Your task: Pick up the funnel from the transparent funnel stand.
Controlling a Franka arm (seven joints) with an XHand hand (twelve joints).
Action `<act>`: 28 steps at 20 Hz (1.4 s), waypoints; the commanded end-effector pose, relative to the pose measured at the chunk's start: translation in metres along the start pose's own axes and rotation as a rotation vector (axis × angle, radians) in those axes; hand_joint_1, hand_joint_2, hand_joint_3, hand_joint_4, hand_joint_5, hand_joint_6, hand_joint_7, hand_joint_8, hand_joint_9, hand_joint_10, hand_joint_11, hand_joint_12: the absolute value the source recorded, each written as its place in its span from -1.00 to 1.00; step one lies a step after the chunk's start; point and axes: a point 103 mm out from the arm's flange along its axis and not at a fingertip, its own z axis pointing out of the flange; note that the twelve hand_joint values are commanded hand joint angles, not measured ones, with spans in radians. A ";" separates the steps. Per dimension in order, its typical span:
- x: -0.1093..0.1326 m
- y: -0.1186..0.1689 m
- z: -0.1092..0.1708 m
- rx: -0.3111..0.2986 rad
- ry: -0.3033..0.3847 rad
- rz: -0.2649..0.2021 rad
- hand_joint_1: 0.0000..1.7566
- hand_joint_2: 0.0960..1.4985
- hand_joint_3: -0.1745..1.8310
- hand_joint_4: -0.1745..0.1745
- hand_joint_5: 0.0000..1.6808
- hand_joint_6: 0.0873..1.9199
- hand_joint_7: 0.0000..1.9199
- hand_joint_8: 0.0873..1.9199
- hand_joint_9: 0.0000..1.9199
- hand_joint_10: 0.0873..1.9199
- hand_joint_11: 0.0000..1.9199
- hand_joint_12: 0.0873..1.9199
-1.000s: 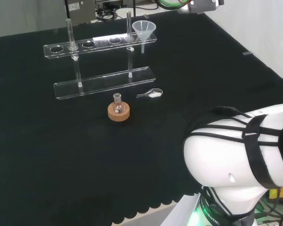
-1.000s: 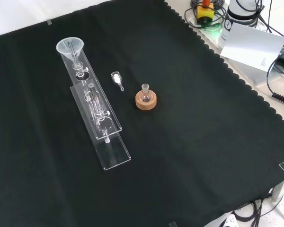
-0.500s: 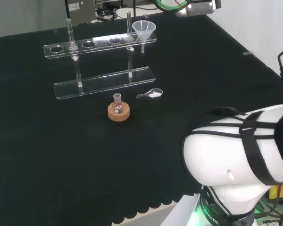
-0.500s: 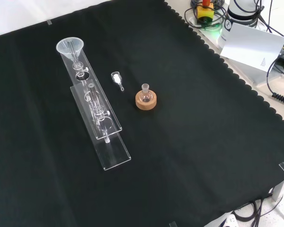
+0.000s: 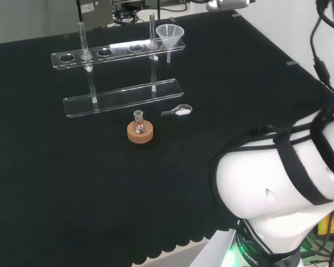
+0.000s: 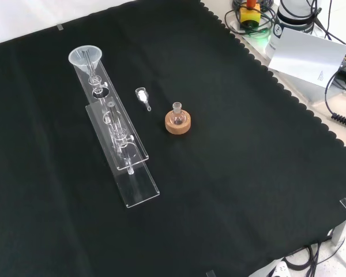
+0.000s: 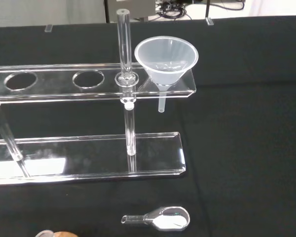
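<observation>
- The black cloth (image 6: pixel 248 173) is spreading across the whole bench, and the arm's big white link (image 5: pixel 278 178) is looming at the right of the head view, black straps running over it.
- No telling how the hand is set: spread or closed, the pictures are not giving it away. Its wrist camera is looking at the stand's funnel end from close in, so that end is lying just ahead of it.
- The transparent funnel stand (image 5: pixel 122 97) is standing upright on the cloth: a flat base plate, two clear posts, and an upper shelf with a row of round holes.
- The funnel (image 7: pixel 166 57) is sitting in the shelf's end hole, wide mouth up, stem hanging down through the shelf. In the head view that funnel (image 5: pixel 170 34) is at the stand's right end; in the front view (image 6: pixel 85 57) it is at the far end.
- A cork ring (image 6: pixel 177 123) is carrying a small flask (image 6: pixel 177 115), out in the open beside the stand's base.
- A small clear scoop (image 7: pixel 160 218) holding white powder is lying between the cork ring and the stand, touching neither.
</observation>
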 end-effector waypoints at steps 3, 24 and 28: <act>-0.017 0.072 0.013 0.056 -0.017 -0.015 -0.64 0.41 -0.56 -0.06 -0.89 -1.00 -1.00 -0.74 -0.94 -0.28 -1.00 0.43; -0.031 0.151 0.052 0.234 -0.094 -0.084 -0.37 0.10 -0.53 -0.09 -0.93 -1.00 -1.00 -0.72 -0.92 -0.25 -1.00 0.46; -0.032 0.168 0.066 0.270 -0.094 -0.085 -0.32 -0.05 -0.39 -0.12 -0.92 -1.00 -1.00 -0.60 -0.87 -0.25 -1.00 0.48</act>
